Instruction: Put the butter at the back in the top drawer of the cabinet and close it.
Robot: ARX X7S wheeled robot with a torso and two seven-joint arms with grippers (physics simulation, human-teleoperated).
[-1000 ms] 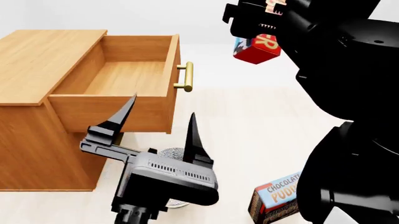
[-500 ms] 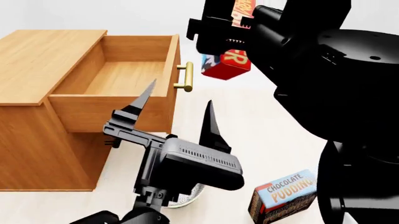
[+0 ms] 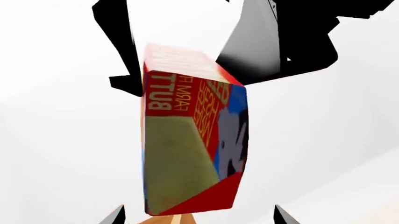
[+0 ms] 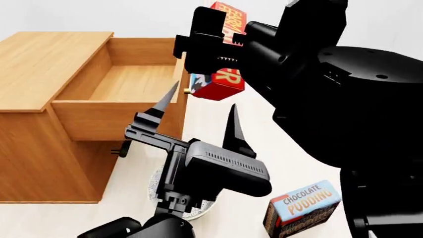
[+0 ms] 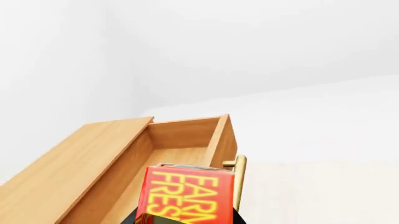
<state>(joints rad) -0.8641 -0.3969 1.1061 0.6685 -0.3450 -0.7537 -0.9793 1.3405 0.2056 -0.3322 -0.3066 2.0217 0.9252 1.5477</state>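
Red butter (image 4: 223, 82) is pinched in my right gripper (image 4: 221, 47), hanging over the top drawer's (image 4: 135, 79) handle edge for dropping inside; my left gripper (image 4: 198, 119) is spread, empty.

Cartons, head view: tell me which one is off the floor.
The butter, red-orange, clamped in the right gripper beside the top drawer; the Chocolate Pudding box sits on the floor.
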